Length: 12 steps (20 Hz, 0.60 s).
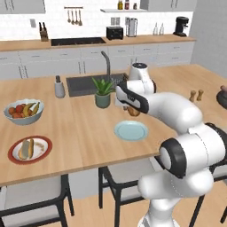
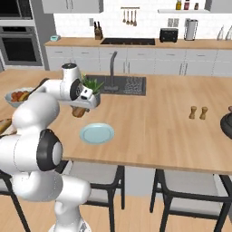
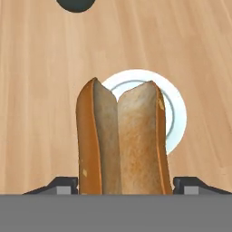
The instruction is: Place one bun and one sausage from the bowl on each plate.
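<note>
My gripper (image 1: 132, 110) is shut on a pale tan bun (image 3: 122, 140), held a little above the counter. Just beyond and below the bun lies the pale blue plate (image 1: 131, 131), bare; from the hand it shows as a pale disc (image 3: 176, 113) behind the bun. The red-rimmed white plate (image 1: 44, 144) sits at the near left with another bun (image 1: 25, 149) on it and a darker strip along it that may be a sausage. The dark bowl (image 1: 223, 98) is cut off by the right edge, and I cannot make out what is in it.
A pale bowl of fruit (image 1: 23, 111) stands at the left. A potted plant (image 1: 103, 94) and the sink (image 1: 82, 84) are behind the gripper. Two small brown shakers (image 1: 196, 95) stand at the right. Stools are tucked under the counter's near edge.
</note>
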{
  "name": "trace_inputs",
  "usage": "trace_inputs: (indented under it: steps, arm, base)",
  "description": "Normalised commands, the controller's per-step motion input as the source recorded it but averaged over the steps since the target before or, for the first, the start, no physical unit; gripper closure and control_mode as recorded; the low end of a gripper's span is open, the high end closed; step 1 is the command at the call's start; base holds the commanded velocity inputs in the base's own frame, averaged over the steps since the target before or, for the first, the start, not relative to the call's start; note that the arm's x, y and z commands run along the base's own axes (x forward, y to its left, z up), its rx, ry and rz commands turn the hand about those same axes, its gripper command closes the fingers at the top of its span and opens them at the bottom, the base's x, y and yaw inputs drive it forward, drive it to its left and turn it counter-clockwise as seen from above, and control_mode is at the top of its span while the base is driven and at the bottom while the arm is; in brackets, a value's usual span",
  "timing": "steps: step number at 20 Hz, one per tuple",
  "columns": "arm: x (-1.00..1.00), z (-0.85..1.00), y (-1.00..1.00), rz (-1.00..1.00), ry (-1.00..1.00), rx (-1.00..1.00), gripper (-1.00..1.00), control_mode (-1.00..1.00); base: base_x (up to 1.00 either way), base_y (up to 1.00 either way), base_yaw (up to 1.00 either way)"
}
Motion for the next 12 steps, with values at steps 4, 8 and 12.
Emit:
trace_inputs:
  steps: [4,8,12]
  arm:
    - [0.52,-0.36,-0.34,0.00,0.17,0.08,1.00,-1.00]
    - [0.24,-1.00,-0.43,0.00,0.30,0.11,1.00,-1.00]
    - [0.05,-0.81,-0.11,0.00,0.21,0.00,1.00,-1.00]
  base:
    - [0.20,-0.02,0.00]
    - [0.00,0.00,0.00]
    - [0.00,0.00,0.00]
